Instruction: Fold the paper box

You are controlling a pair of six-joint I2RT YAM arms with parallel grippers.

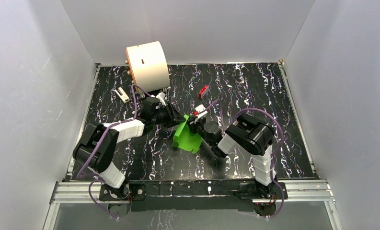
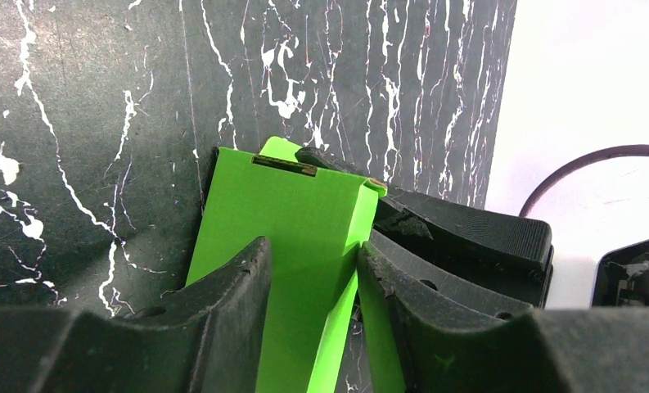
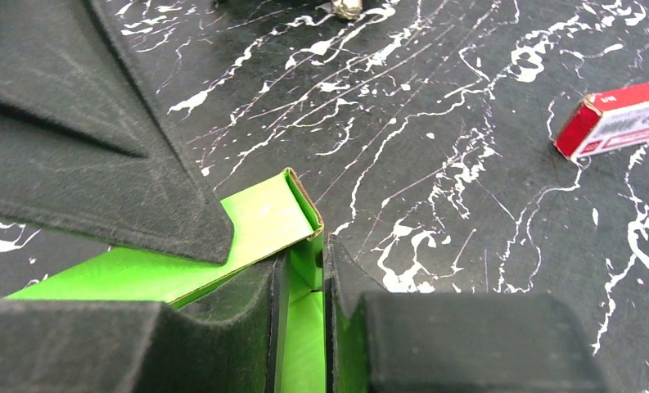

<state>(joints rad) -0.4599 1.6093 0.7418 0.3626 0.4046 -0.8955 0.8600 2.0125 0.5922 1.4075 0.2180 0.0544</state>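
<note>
top: paper box (image 1: 187, 136) on worktop (image 1: 274, 96), near side of cream cylinder (image 1: 147, 64). left wrist: left hand (image 2: 313, 254) clamped across its body. right wrist: right hand (image 3: 325, 254) pinching a wall at the open end. looks mid-fold; next likely needs that end folded in, body braced.

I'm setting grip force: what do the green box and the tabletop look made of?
Paper box: thin matte green card, likely; its cut edge shows brown and the folds crease sharply. Tabletop: black with white veining, probably a printed sheet or laminate rather than stone.
</note>
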